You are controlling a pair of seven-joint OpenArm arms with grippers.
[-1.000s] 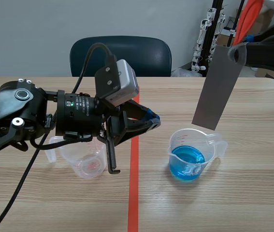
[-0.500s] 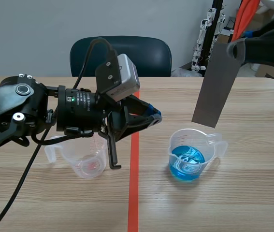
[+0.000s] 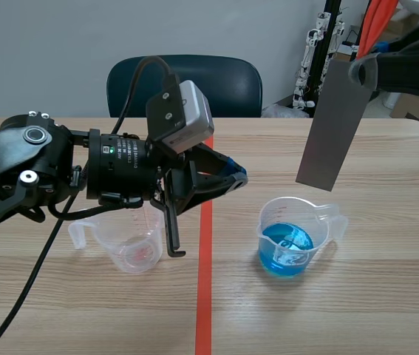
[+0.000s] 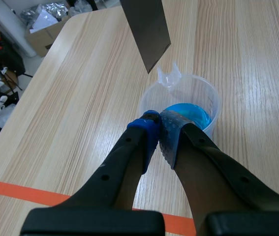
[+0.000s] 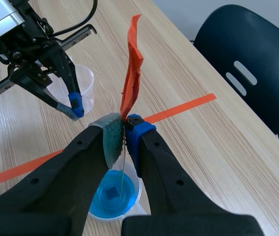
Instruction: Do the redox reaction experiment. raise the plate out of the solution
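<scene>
A grey metal plate (image 3: 333,126) hangs upright, its lower edge clear above a clear beaker (image 3: 301,222) of blue solution (image 3: 287,244). My right gripper (image 3: 360,74) is shut on the plate's top end. In the right wrist view the plate (image 5: 122,172) shows edge-on below the right gripper (image 5: 124,130), over the blue solution (image 5: 110,196). An orange strip (image 5: 132,69) sticks up from between those fingers. My left gripper (image 3: 236,177) is shut on nothing, left of the beaker. From the left wrist, the left gripper (image 4: 159,125) sits just before the beaker (image 4: 198,91), with the plate (image 4: 146,29) above.
An empty clear beaker (image 3: 124,240) stands below the left arm, left of the orange-red tape line (image 3: 205,281). A dark chair (image 3: 187,85) stands behind the table's far edge. Equipment and boxes lie beyond the table's right corner.
The plate has risen a little higher above the beaker. The left arm shifted slightly up and right early on, then held still.
</scene>
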